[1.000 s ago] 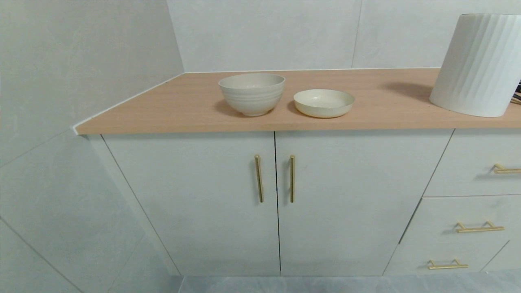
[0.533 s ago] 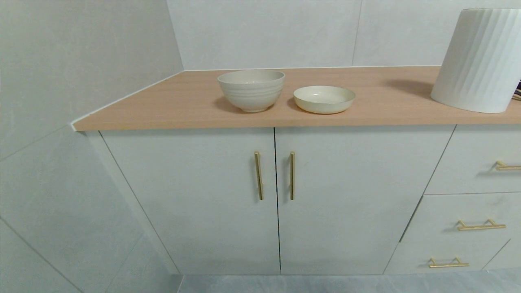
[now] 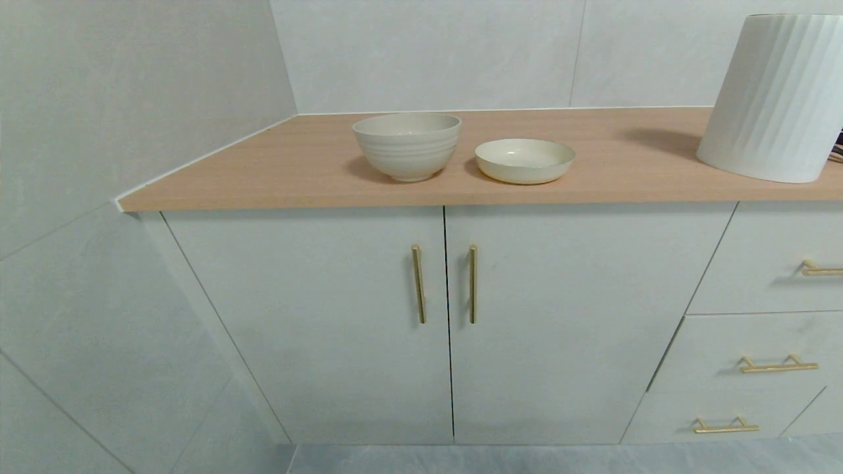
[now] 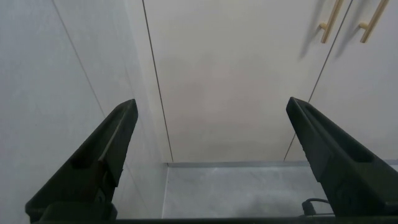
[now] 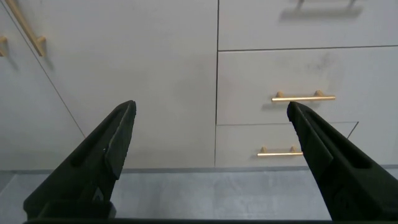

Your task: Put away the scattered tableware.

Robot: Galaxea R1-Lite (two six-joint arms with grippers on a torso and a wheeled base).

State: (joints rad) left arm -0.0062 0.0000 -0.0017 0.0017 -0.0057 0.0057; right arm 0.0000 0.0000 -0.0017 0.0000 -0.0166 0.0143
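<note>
Near tabletop (image 3: 296,178) front edge: bowl (image 3: 406,146), dish (image 3: 525,160).
Dish at bowl's 3 o'clock, apart; left gripper (image 4: 211,107), right gripper (image 5: 210,107) fingers wide, empty.

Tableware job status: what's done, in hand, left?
Done: nothing; bowl and shallow dish sit on the countertop, cabinet doors shut. In hand: nothing; left tool and right tool are open and empty, facing the cabinet front. Left: stow both pieces.

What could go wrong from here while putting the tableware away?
The bowl and dish stand close together near the counter edge; gripping one may knock the other off.
The left end effector and right end effector, both open, sit low before the shut cabinet; rising, they may hit the counter.
</note>
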